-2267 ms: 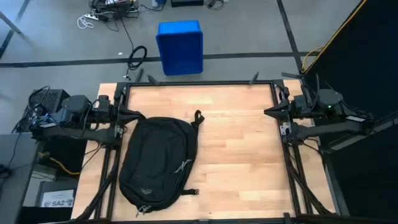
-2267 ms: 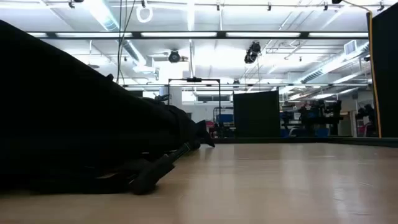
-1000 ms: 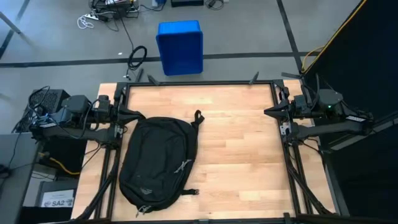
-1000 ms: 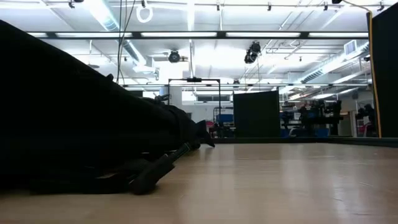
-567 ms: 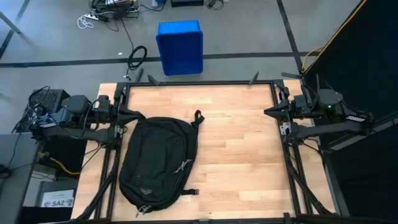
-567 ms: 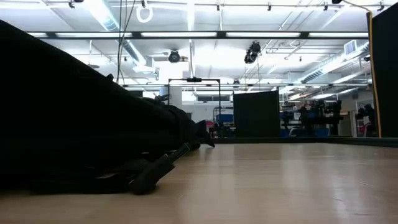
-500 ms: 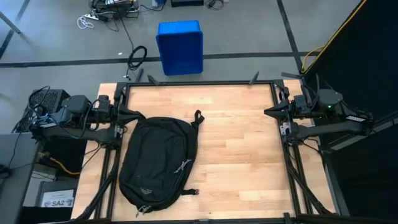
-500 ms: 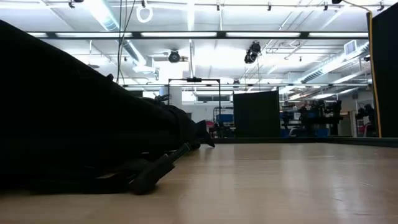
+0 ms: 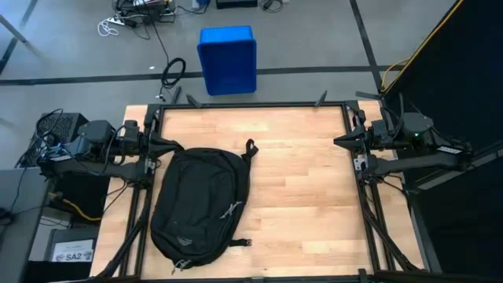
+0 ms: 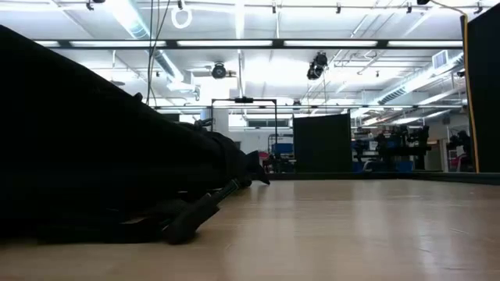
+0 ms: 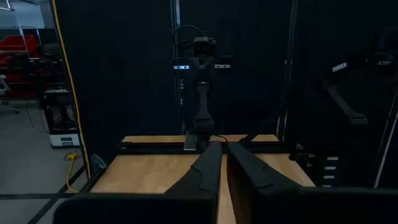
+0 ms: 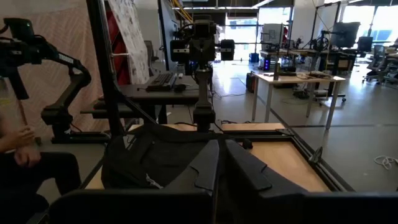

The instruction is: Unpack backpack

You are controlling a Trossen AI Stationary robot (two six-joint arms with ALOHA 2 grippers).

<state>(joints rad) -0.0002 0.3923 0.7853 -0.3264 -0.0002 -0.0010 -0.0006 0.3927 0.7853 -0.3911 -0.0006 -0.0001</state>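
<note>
1. While both arms wait, we see the left gripper (image 9: pixel 179 145) at nine o'clock, fingers together, empty.
2. Our right gripper (image 9: pixel 338 142) at three o'clock is likewise closed, empty.
3. We find the backpack (image 9: pixel 199 206) at seven o'clock on the table (image 9: pixel 299 189).

One backpack (image 9: pixel 200 206) — one blue bin (image 9: pixel 227 59) — two arms.
</note>
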